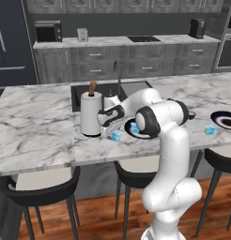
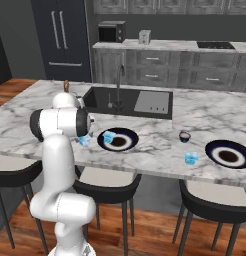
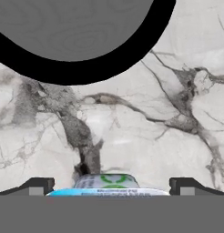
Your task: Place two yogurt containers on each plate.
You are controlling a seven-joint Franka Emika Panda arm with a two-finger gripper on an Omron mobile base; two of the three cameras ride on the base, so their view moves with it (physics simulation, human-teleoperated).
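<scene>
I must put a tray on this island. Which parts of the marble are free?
Free: the counter left of the paper-towel roll, and between the near plate and far plate, except a dark cup and yogurt. Crowded: around the tool.

Between the two dark fingers (image 3: pixel 41 185) a small light-blue yogurt cup (image 3: pixel 108 185) sits on the white marble tabletop (image 3: pixel 145 132), the black-based paper-towel roll (image 3: pixel 77 41) just beyond, and a navy white-ringed plate (image 1: pixel 132 132) beside them.
</scene>
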